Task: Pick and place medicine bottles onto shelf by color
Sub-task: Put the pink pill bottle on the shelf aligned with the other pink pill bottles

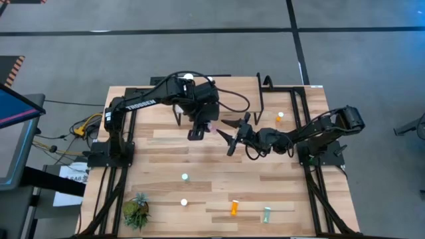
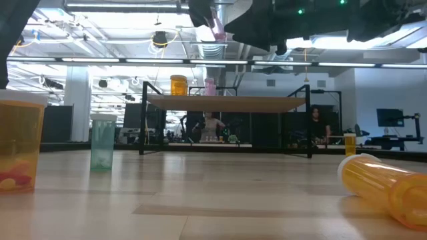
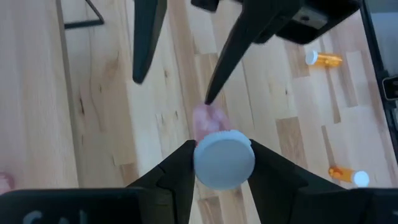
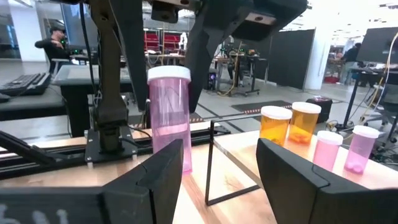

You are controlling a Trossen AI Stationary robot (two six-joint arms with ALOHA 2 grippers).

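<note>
While a pink bottle (image 3: pixel 224 160) is held clamped by its cap in the left gripper (image 1: pixel 197 129) beside the shelf (image 4: pixel 298 163), where four bottles (image 4: pixel 314 138) are already set, the right gripper (image 1: pixel 232 138) waits spread apart; five loose bottles (image 1: pixel 234 208) remain, mostly toward 6 o'clock.

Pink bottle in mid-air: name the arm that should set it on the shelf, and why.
Left. The left gripper already clamps the pink bottle by its cap; the right gripper is open beside it, holding nothing.
</note>
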